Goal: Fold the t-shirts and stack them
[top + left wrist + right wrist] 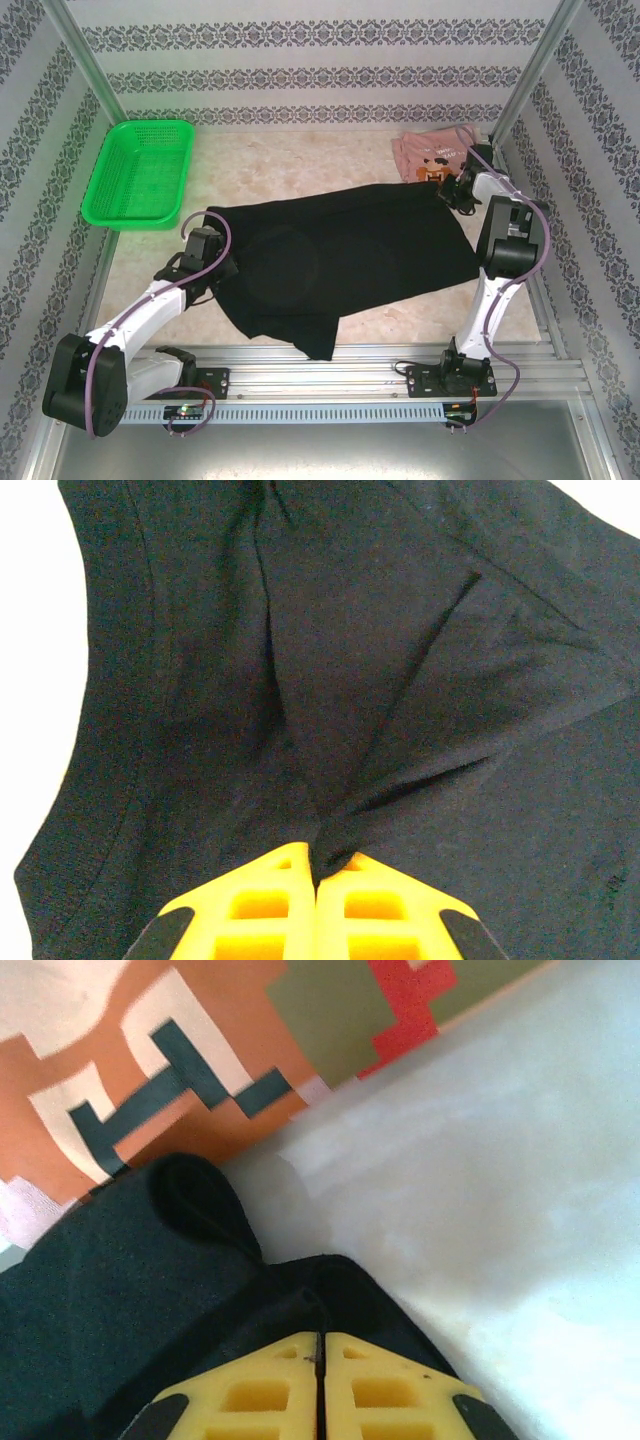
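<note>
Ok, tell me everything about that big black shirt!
The black t-shirt is soft, plain cloth, spread wide and wrinkled across the table, one flap reaching toward the near edge. The left jaws pinch its left end, bunching creases; the right jaws pinch its far right corner, beside the pink t-shirt.

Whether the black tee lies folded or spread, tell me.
Spread: the black tee lies stretched wide across the table, no neat fold made.
</note>
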Available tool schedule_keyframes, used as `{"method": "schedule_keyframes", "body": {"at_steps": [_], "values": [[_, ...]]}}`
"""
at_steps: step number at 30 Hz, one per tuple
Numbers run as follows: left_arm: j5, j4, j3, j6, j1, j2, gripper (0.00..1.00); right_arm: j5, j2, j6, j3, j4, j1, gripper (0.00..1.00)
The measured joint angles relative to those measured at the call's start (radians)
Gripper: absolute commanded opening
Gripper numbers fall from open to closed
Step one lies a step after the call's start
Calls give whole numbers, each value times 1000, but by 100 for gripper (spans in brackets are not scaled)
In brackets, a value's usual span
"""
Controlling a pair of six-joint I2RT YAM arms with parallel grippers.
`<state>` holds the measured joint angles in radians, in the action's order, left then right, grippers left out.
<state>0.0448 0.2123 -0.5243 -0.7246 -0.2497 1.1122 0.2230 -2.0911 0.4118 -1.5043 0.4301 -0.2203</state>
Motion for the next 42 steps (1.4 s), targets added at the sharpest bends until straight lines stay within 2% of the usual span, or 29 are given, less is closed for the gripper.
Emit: {"method": "schedule_keyframes", "body": {"at_steps": [2, 5, 7, 13, 14, 15, 18, 22, 28, 35, 39, 42], "values": [[8, 0, 14, -12, 0, 0, 12, -9, 22, 6, 23, 1, -7, 29], [16, 2, 31, -32, 0, -1, 34, -26, 53, 18, 45, 8, -23, 43], [18, 6, 37, -43, 0, -9, 45, -32, 68, 30, 53, 8, -34, 43], [13, 48, 37, -55, -4, -77, 64, -53, 111, 55, 78, -4, -44, 44], [8, 64, 34, -56, -5, -98, 74, -51, 123, 58, 87, -9, -44, 44], [3, 76, 31, -57, -6, -114, 78, -48, 132, 61, 90, -11, -44, 45], [-18, 130, -10, -56, -6, -156, 87, -31, 160, 64, 90, -24, -40, 47], [-50, 192, -133, -58, 8, -116, 89, -10, 151, 50, 14, 27, -7, 48], [-41, 205, -328, -58, 53, 163, 87, -13, 33, -1, -202, 121, 87, 46], [-31, 144, -342, -74, 56, 357, 83, -26, -130, -16, -307, 213, 92, 43], [-36, 114, -342, -101, 58, 414, 82, -52, -171, -31, -337, 272, 91, 43], [-50, 94, -342, -119, 69, 448, 82, -67, -186, -47, -367, 297, 92, 38]]}}
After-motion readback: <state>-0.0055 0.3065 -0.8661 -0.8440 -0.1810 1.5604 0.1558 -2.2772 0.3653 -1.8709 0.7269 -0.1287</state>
